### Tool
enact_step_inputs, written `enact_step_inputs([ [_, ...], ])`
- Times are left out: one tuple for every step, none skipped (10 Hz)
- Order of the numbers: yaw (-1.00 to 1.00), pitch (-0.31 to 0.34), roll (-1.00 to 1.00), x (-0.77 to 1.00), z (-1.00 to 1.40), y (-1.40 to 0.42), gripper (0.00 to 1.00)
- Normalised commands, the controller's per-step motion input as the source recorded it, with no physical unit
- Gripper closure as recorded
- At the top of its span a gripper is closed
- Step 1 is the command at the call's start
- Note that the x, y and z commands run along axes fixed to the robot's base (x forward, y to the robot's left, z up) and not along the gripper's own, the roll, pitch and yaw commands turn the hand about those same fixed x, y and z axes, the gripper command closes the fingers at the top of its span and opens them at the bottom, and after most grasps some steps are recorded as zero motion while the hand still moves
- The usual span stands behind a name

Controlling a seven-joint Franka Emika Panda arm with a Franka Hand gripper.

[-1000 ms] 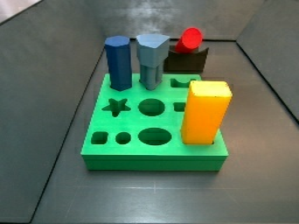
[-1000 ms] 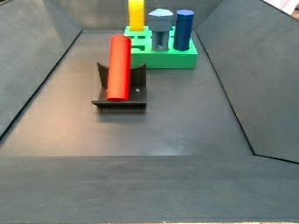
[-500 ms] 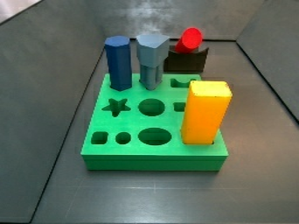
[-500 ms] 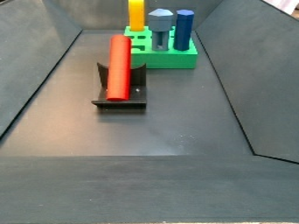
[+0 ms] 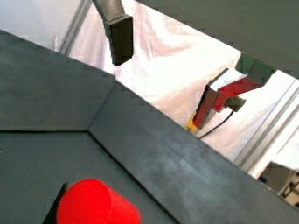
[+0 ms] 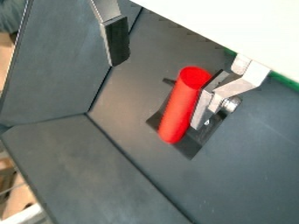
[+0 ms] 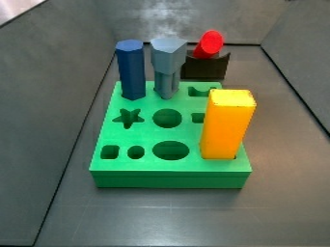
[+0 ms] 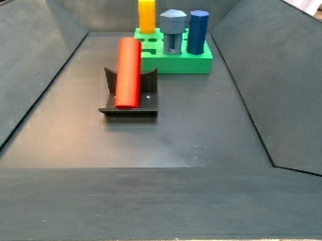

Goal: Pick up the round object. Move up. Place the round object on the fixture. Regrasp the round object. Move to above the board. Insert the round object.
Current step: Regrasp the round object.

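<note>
Currently the round object (image 8: 127,72) lies lengthwise in the notched top of the fixture (image 8: 130,105), tilted slightly, one flat end resting low on the base plate and the other raised toward the board (image 8: 175,62). In a side view the fixture stands alone on the dark floor (image 8: 189,132), its base plate flat. Just beyond the fixture sits the board, apart from it by a narrow strip of floor. Three pieces stand upright in the board: a yellow block (image 7: 227,123), a grey-blue faceted peg (image 7: 167,66) and a blue hexagonal peg (image 7: 130,69). Star, round, square and oval holes on the board's top face are open. From the opposite side view only the red end (image 7: 210,41) of the round object shows above the fixture (image 7: 206,67), behind the board (image 7: 168,159).

The gripper (image 6: 170,52) is above the fixture, clear of the round object (image 6: 181,103). Its fingers (image 6: 115,37) are spread wide and grasp nothing; the second finger (image 6: 221,91) is seen beside the peg in a wrist view.
</note>
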Motion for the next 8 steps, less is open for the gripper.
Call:
enact_step_inputs([
  [0.25,0.123,0.30,0.24,-0.01,-0.05,0.00],
  [0.25,0.077,0.21,0.24,-0.01,-0.05,0.00],
  [0.23,0.037,0.19,0.22,-0.01,-0.06,0.00],
  [0.21,0.022,0.18,0.22,-0.02,-0.06,0.00],
  [0.20,0.018,0.18,0.21,-0.02,-0.06,0.00],
  [0.16,0.017,0.18,0.22,-0.02,-0.06,0.00],
  [0.14,0.017,0.18,0.22,-0.02,-0.06,0.00],
  [0.12,0.020,0.18,0.21,-0.02,-0.06,0.00],
])
